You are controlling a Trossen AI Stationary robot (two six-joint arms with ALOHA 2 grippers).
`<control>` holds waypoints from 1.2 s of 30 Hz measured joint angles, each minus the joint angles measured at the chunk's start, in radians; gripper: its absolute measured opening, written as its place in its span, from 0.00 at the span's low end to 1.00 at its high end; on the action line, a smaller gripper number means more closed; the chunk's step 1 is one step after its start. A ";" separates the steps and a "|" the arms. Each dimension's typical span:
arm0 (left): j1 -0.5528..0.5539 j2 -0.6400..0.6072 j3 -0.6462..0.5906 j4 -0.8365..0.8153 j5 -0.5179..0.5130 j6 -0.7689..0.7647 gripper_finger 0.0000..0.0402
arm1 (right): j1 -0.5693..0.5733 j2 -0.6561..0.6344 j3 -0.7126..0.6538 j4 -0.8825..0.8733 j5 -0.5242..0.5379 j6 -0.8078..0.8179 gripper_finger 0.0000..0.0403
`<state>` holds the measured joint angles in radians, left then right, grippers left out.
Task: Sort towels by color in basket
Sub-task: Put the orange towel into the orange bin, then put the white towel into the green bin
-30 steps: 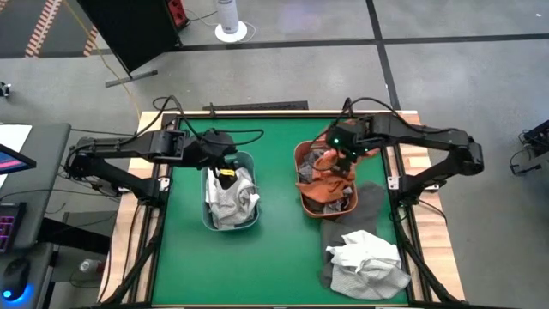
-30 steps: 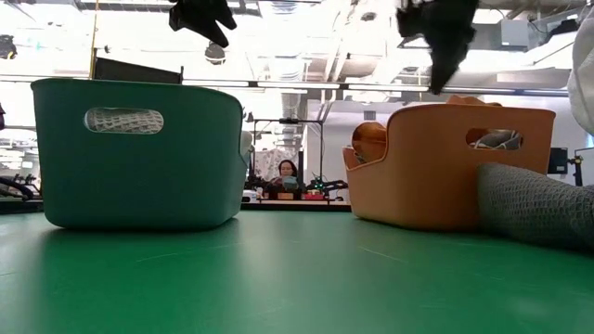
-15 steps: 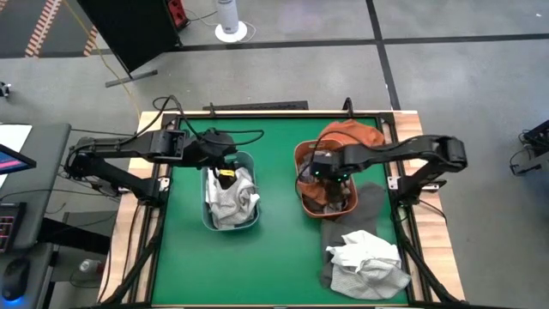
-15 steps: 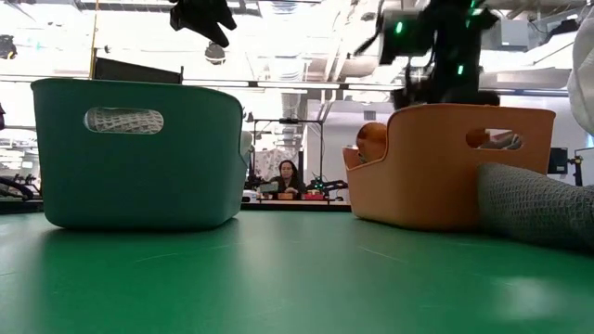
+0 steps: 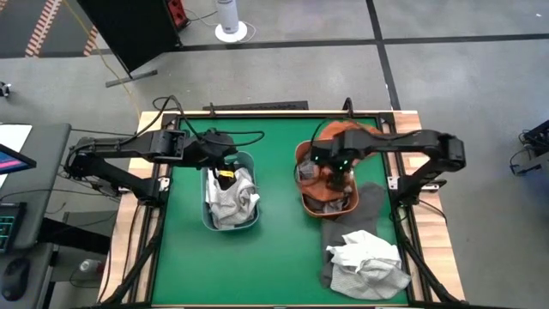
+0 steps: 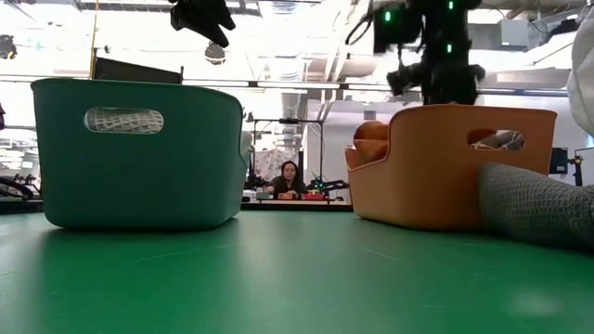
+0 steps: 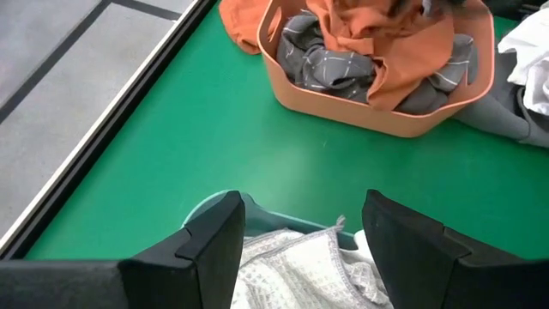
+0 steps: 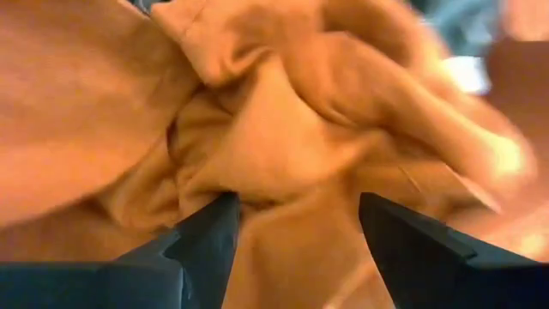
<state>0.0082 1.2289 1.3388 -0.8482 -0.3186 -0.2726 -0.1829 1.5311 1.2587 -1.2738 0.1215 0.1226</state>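
Your right gripper (image 5: 336, 174) hung low over the orange basket (image 5: 302, 199), its fingers spread wide with rust-orange cloth (image 8: 283, 129) bunched between and just ahead of them. From the right wrist view the fabric filled the gap, but the pads were not pressed into it, so I would judge nothing was gripped; the open stance suited either a fresh grab or a drop into the pile. That basket held the rust-orange towel on top of grey patterned ones (image 7: 330, 64), with part of the orange cloth spilling over the far rim (image 5: 347, 130) onto the tabletop (image 5: 274, 249).

Your left gripper (image 5: 225, 168) waited above the far end of the teal basket (image 5: 208, 221), fingers (image 7: 206, 249) also well apart and holding nothing. It sat there, I think, to stay clear of the right arm's work while remaining ready over its own bin. Light, pale towels (image 5: 232, 199) lay inside the teal basket directly beneath it.

Near the right front of the tabletop a white towel (image 5: 364, 256) lay crumpled on a dark grey one (image 5: 371, 202) (both outside any basket, so unsorted). The dark grey cloth touched the orange basket's near side.
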 joint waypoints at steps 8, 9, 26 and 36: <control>0.000 0.000 0.000 -0.006 0.000 0.007 0.56 | -0.112 -0.114 0.117 -0.056 0.042 -0.003 0.70; 0.000 0.000 0.000 -0.018 0.000 0.005 0.56 | -0.134 -0.126 0.117 -0.060 0.042 -0.003 0.70; -0.047 0.000 -0.228 -0.022 0.159 -0.150 0.56 | -0.370 -0.308 0.053 -0.028 0.088 -0.075 0.70; -0.065 -0.005 -0.222 -0.007 0.150 -0.170 0.56 | -0.145 -0.552 -0.106 0.166 -0.487 0.029 0.70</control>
<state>-0.0567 1.2236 1.1164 -0.8547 -0.1687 -0.4428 -0.3279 0.9792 1.1528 -1.1078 -0.3650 0.1512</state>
